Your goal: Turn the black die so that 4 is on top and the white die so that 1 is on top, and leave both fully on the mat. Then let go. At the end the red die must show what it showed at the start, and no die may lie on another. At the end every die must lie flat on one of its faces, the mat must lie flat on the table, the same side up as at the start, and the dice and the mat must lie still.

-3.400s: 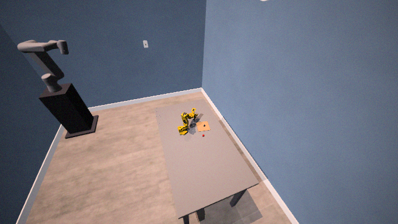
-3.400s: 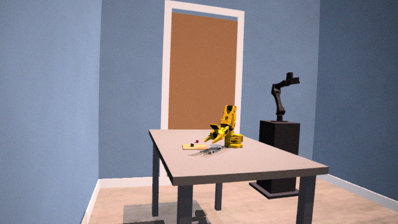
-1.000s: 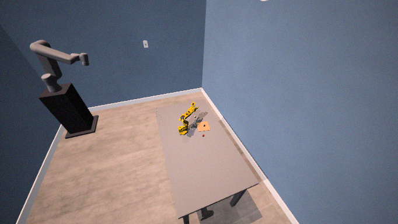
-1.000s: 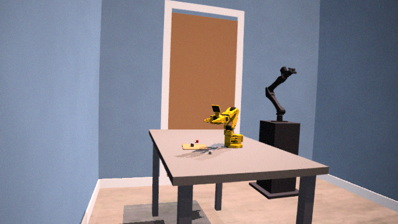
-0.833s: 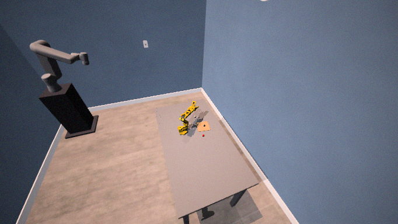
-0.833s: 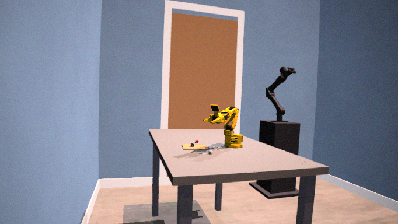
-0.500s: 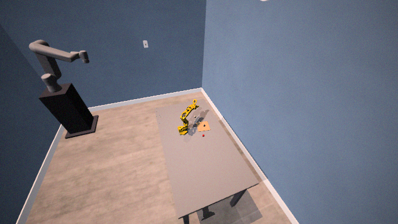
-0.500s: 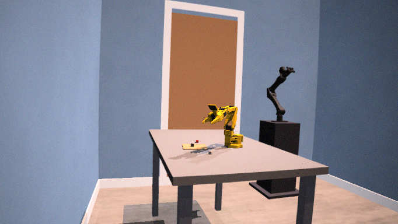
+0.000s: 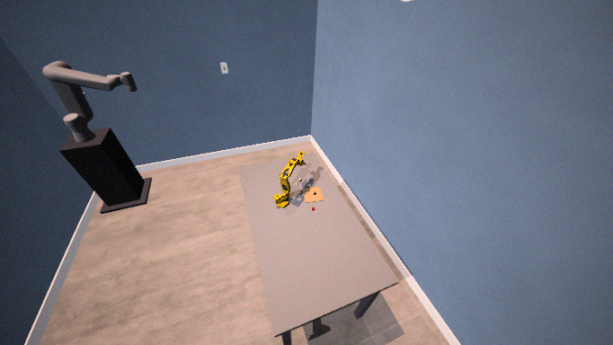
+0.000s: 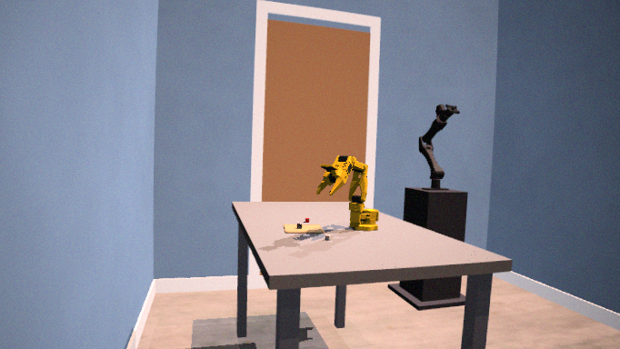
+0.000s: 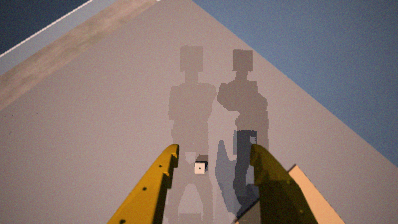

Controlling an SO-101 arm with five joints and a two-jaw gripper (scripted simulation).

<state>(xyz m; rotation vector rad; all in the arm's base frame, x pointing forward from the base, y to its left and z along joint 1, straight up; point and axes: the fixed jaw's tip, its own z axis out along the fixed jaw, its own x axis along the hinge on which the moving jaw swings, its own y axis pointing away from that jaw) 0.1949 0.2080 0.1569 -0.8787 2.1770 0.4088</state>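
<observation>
Mat (image 9: 309, 197) (image 10: 290, 229) (image 11: 316, 192), orange and square-cornered, lay flat on desk. Black die (image 9: 315, 193) (image 10: 299, 225) sat on mat, inside edges; upper number too small to read. White die (image 9: 300, 180) (image 10: 327, 238) (image 11: 200, 168) rested off mat, single dark dot facing wrist view. Red die (image 9: 313, 208) (image 10: 307, 220) lay off mat, near edge, number unreadable.

The yellow arm's gripper (image 9: 304, 163) (image 10: 324, 194) (image 11: 214, 146) is well above the table (image 9: 315, 252) (image 10: 364, 259) now, up from its low spot by the white die (image 9: 300, 180) (image 10: 327, 237) (image 11: 200, 167), and its fingers tip down more steeply than a moment ago. Its shadows have shifted too. Over on the pedestal (image 9: 121, 171) (image 10: 436, 218), the dark arm (image 9: 87, 78) (image 10: 427, 150) has changed its pose.
</observation>
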